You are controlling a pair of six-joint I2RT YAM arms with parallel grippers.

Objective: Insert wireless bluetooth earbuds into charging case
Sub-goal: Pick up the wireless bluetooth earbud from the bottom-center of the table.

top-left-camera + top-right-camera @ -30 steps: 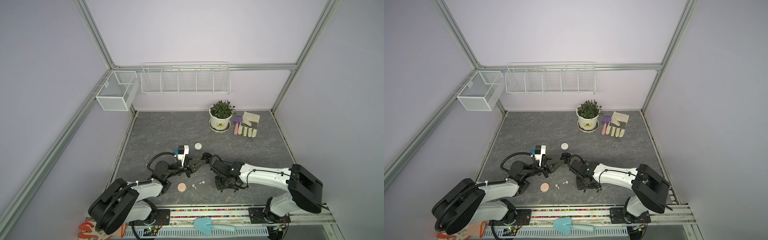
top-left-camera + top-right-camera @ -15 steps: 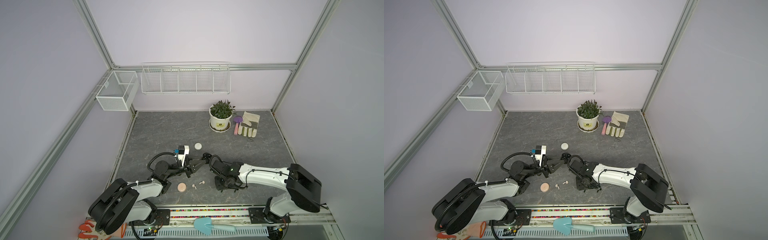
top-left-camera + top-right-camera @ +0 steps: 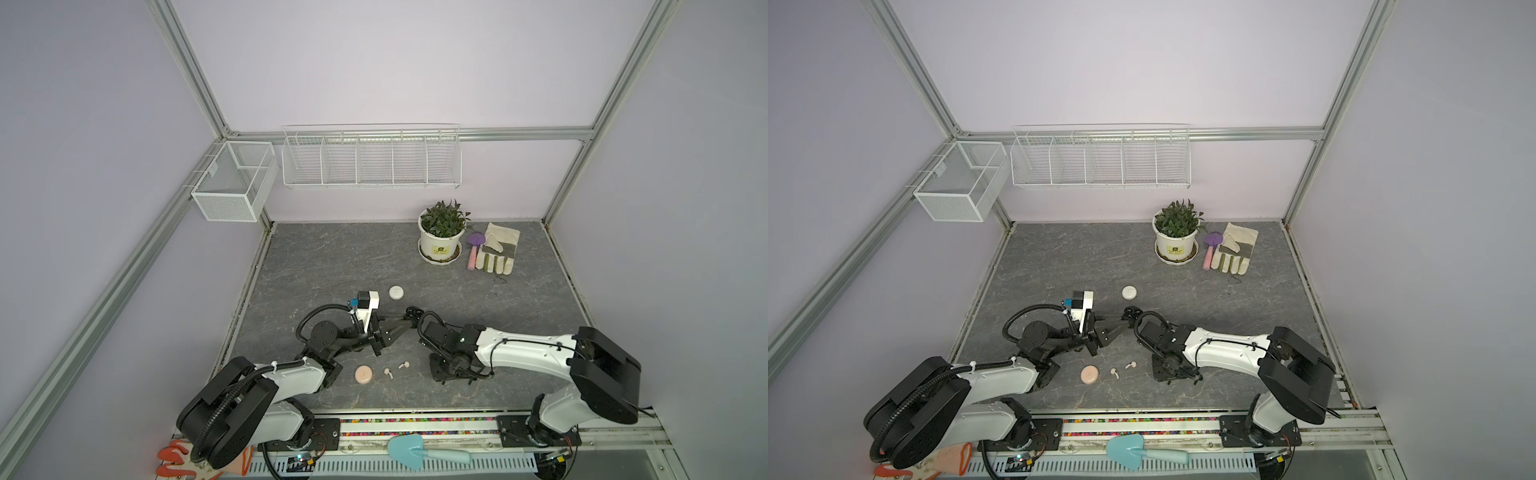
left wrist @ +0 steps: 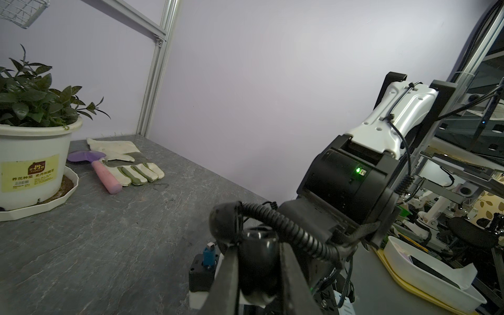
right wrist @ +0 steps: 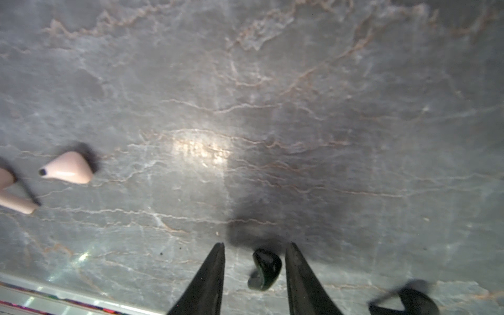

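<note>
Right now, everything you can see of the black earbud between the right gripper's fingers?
The small glossy black plastic earbud lies on the grey marbled tabletop, visible only in the right wrist view, slightly blurred: rounded body, short stem. It sits between the fingers of the right gripper, which stand open, close to one and a clear gap from the other.

A robotics lab is indicated: a test cell is framed by aluminium profiles and lilac panels, a grey stone-patterned tabletop is enclosed, and a white tray and other equipment are seen beyond.
</note>
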